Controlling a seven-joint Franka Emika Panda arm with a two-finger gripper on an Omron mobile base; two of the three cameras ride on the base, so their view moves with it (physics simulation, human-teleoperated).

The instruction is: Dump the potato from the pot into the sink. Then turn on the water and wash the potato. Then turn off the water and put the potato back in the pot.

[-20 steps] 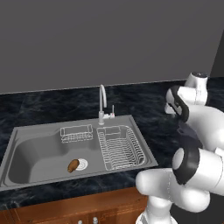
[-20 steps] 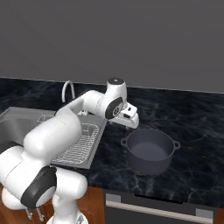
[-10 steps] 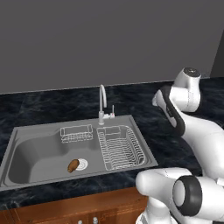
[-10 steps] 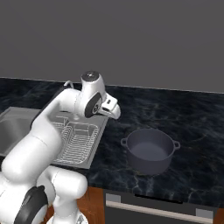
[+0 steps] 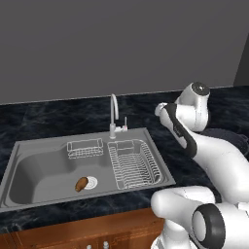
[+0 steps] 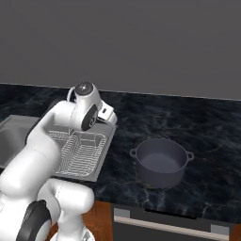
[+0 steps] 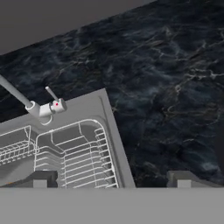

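Note:
The potato point(image 5: 81, 183) lies on the floor of the sink point(image 5: 44, 168), right beside the round white drain point(image 5: 91, 182). The dark pot point(image 6: 162, 161) stands upright on the counter right of the sink, with nothing showing inside it. My gripper point(image 7: 111, 181) is open and holds nothing; its fingertips point(image 7: 40, 179) hang above the sink's right rim and the wire rack point(image 7: 74, 153). The faucet point(image 5: 114, 114) rises behind the sink, and its base with a small lever point(image 7: 51, 106) lies ahead of the hand. No water is running.
A small wire basket point(image 5: 85, 148) hangs at the back of the basin. A large wire rack point(image 5: 133, 164) fills the sink's right part. Black marble counter point(image 6: 188, 122) stretches to the right, with a grey wall behind.
The arm has swung left, from beside the pot to above the sink's right edge. The gripper stayed open. Potato and pot have not moved.

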